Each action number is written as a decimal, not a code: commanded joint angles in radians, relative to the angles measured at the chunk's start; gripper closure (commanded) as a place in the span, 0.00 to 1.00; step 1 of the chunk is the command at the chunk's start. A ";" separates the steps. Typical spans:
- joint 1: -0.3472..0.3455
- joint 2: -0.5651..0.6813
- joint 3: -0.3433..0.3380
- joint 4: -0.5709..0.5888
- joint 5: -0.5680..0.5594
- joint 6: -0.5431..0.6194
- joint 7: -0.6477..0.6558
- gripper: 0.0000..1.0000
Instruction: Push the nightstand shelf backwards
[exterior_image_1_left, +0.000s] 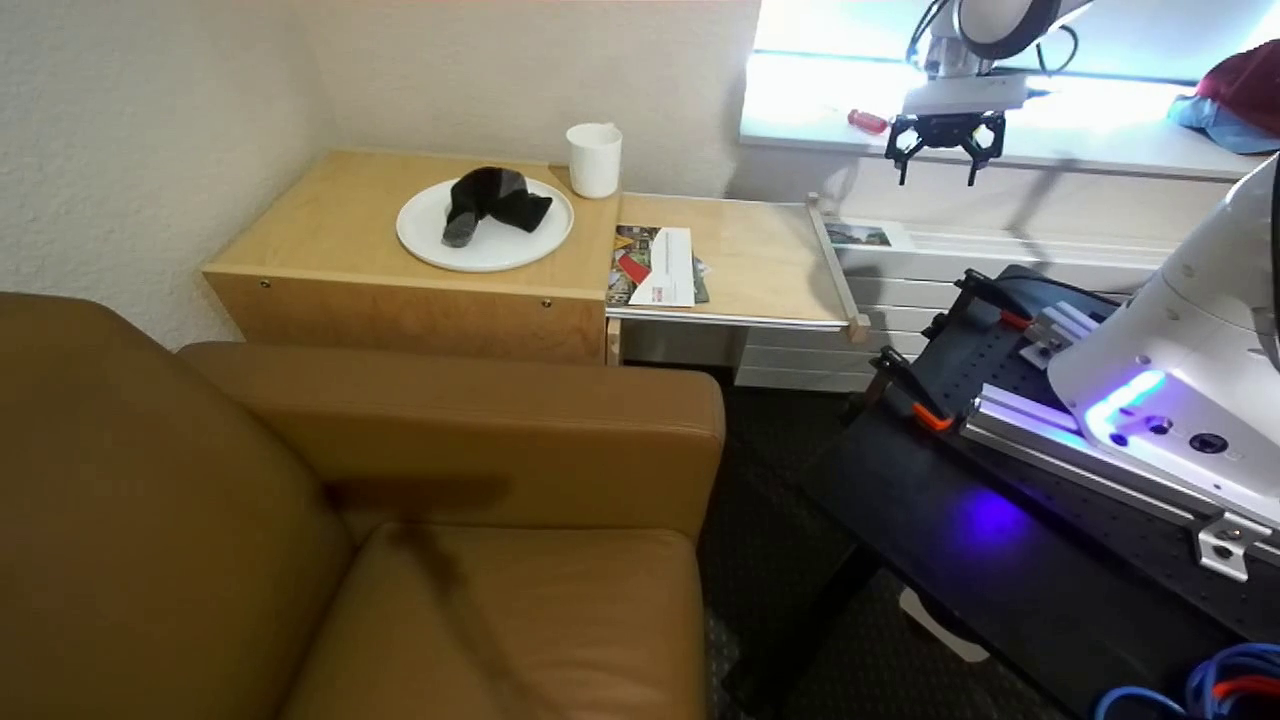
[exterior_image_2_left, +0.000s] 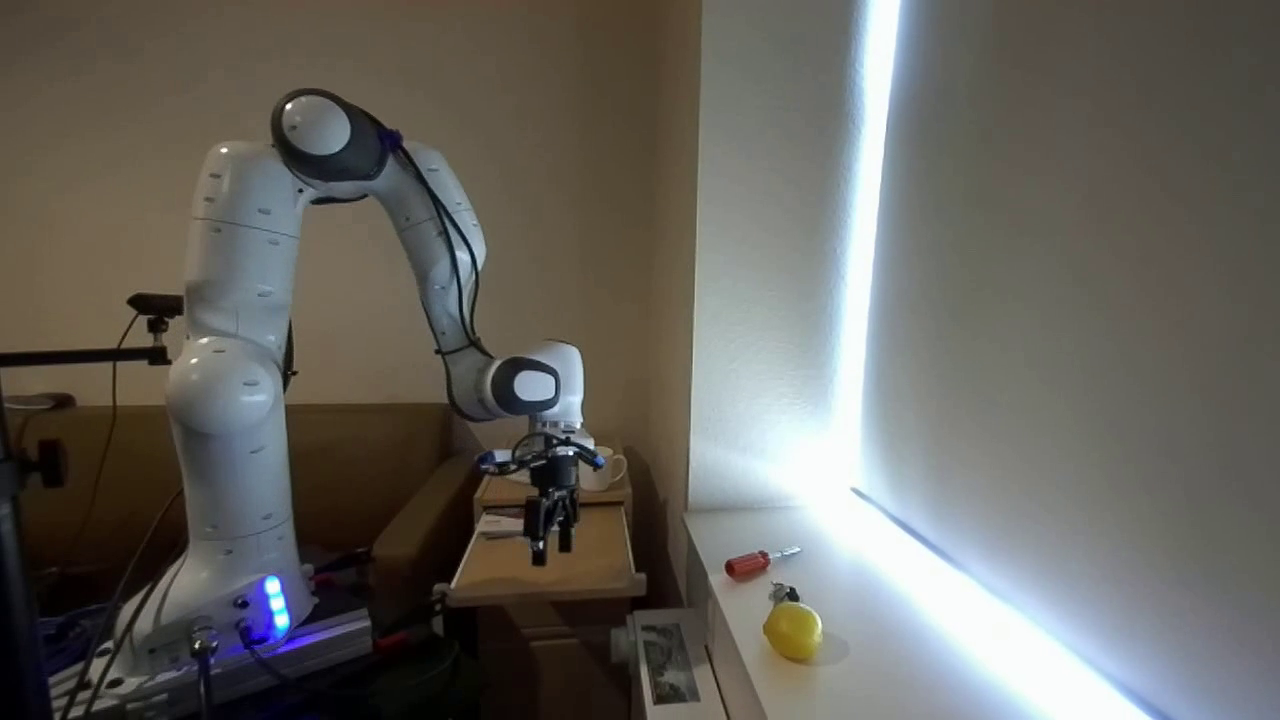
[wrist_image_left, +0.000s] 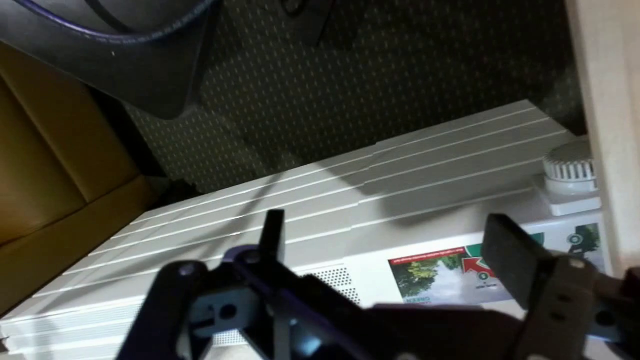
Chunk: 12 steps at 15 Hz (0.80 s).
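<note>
The nightstand (exterior_image_1_left: 400, 310) is light wood and stands against the wall; it also shows in an exterior view (exterior_image_2_left: 545, 655). The nightstand shelf (exterior_image_1_left: 770, 240), a thin tan board with a pale rim at its outer end, sticks out from the nightstand; it also shows in an exterior view (exterior_image_2_left: 545, 580). Brochures (exterior_image_1_left: 665, 268) lie on it near the nightstand. In the wrist view only the shelf's edge (wrist_image_left: 607, 125) shows at the right. My gripper (exterior_image_1_left: 937, 180) is open and empty, pointing down, apart from the shelf and beyond its rimmed end. Its fingers show spread in the wrist view (wrist_image_left: 385, 220) and in an exterior view (exterior_image_2_left: 552, 552).
A white plate (exterior_image_1_left: 540, 245) with a black cloth (exterior_image_1_left: 490, 205) and a white mug (exterior_image_1_left: 594, 160) stand on the nightstand top. A brown armchair (exterior_image_1_left: 480, 440) is in front. A radiator (wrist_image_left: 325, 200) is below the sill (exterior_image_2_left: 740, 530), which holds a screwdriver (exterior_image_2_left: 750, 566) and a lemon (exterior_image_2_left: 793, 631).
</note>
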 joint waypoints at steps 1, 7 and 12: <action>0.055 0.205 -0.039 0.145 0.117 0.015 -0.032 0.00; 0.128 0.297 -0.025 0.206 0.428 -0.029 -0.152 0.00; 0.185 0.367 -0.081 0.244 0.389 -0.053 -0.128 0.00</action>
